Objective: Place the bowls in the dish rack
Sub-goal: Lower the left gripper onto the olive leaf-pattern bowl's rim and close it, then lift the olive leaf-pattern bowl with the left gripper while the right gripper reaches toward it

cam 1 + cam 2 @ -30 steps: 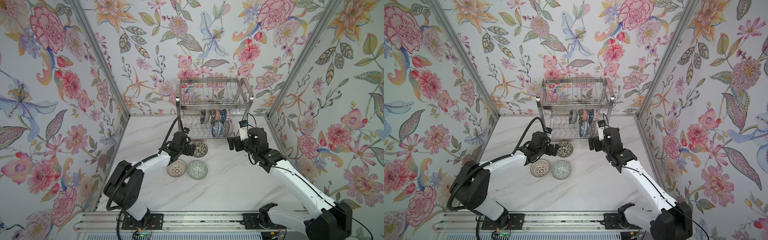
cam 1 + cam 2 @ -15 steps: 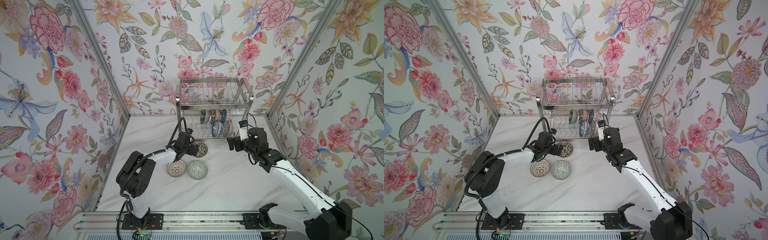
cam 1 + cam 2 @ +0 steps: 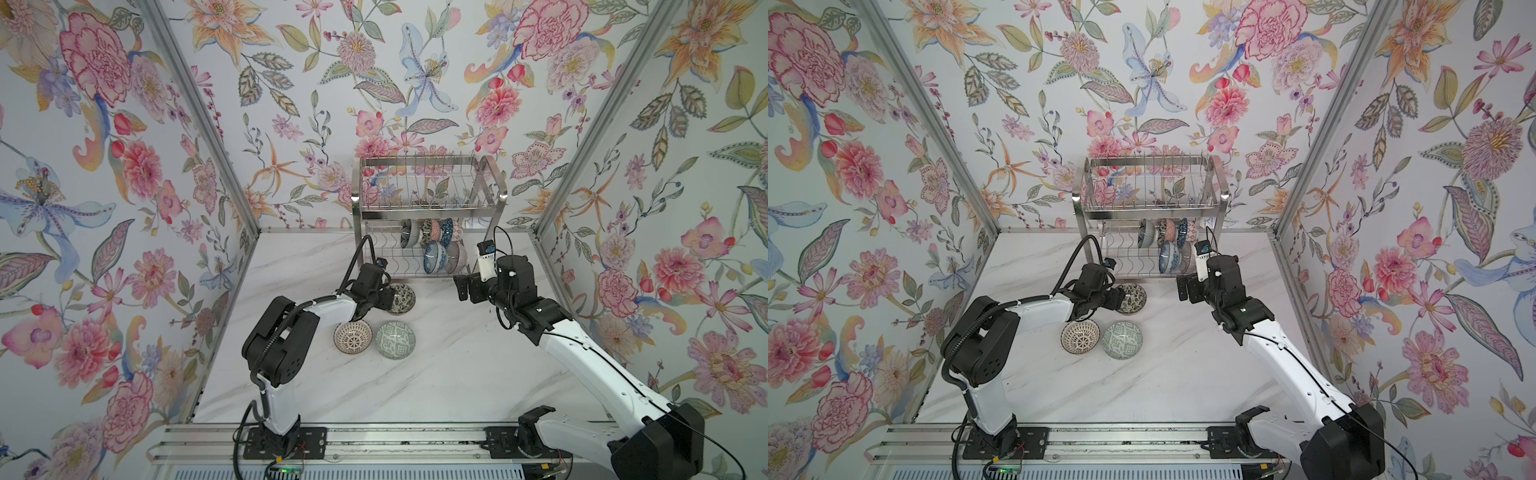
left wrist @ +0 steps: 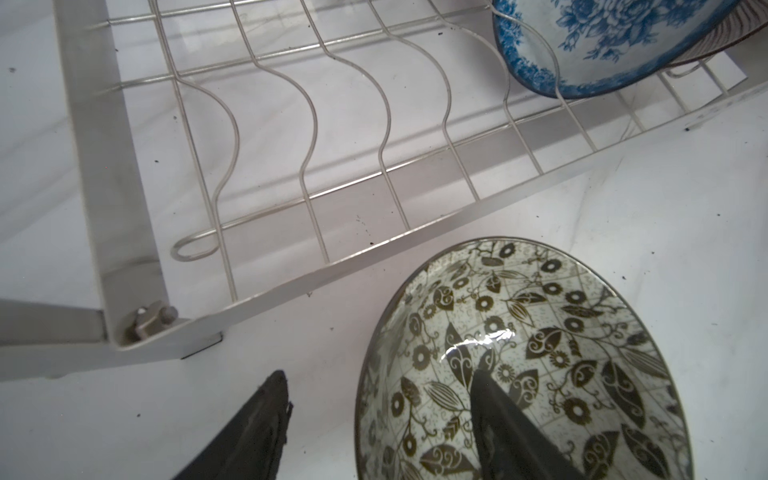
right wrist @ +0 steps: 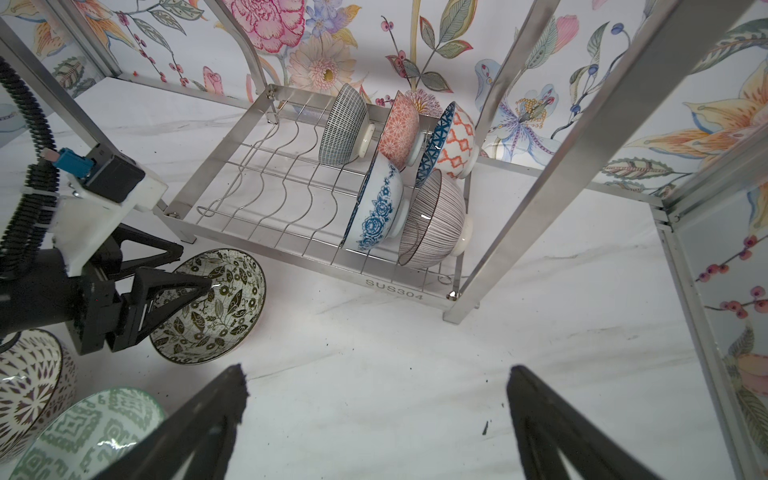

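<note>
1. Now, the step in hand looks like the pick of the leaf-patterned bowl (image 4: 540, 353), which sits upright on the table (image 5: 415, 345) just in front of the dish rack (image 5: 390, 286).
2. The left gripper (image 4: 378, 374) straddles the bowl's near rim. The inner finger (image 4: 498, 415) reaches down inside over the glazed wall, and the outer finger (image 4: 257, 424) hangs over bare table.
3. A clear gap shows between the outer finger and the rim, so the fingers are spread and pinch nothing yet.
4. To grip well, the jaws should meet squarely across the wall and low enough that the pads bite below the lip. The glaze looks slick, so a shallow pinch could slip or tip the bowl.
5. The rack's front band lies close, so the bowl should be lifted straight up before any swing. After that it can be turned on edge and aimed at the free wavy slots (image 3: 382, 257) beside the blue floral bowl (image 5: 378, 212).
6. The right gripper (image 5: 374, 370) hangs over bare table in front of the rack. Its fingers are spread wide, it is empty, and it is well apart from every bowl, so it is best kept clear of the left arm's path.
7. The brown-patterned bowl (image 3: 352, 337) and the green bowl (image 3: 395, 339) wait side by side nearer the robot. Several bowls stand on edge at one end of the lower tier.
</note>
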Controlling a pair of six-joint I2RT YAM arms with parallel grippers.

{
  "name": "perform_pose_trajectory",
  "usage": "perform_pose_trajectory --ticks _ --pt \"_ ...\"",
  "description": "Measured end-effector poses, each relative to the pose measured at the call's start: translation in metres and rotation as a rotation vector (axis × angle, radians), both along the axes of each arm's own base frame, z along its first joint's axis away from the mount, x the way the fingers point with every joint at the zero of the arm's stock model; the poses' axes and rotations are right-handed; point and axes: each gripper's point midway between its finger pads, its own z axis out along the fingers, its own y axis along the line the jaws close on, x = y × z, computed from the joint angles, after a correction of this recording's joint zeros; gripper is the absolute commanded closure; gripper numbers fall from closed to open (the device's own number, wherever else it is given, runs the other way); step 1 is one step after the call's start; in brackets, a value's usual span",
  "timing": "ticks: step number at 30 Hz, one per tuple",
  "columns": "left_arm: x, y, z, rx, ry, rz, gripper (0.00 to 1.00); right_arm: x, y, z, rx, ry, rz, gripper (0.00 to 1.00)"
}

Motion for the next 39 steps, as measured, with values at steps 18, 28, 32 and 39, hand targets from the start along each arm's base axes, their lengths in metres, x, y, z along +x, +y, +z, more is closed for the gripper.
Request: perform_pose_trajectory --ticks 18,28,32,39 --pt "0.0 -0.001 -0.011 -0.005 0.028 -0.007 0.7 0.0 0.001 0.0 0.003 0.001 0.006 0.01" --pt "0.004 -0.006 0.0 -0.037 0.008 -0.025 0.95 0.0 0.001 0.0 0.003 0.001 0.006 0.01" --pt "0.006 -0.005 0.002 -0.036 0.004 -0.02 1.0 0.0 0.001 0.0 0.003 0.001 0.005 0.01" --pt "0.003 -0.002 0.004 -0.024 0.01 -0.024 1.0 0.0 0.0 0.0 0.003 0.001 0.002 0.01"
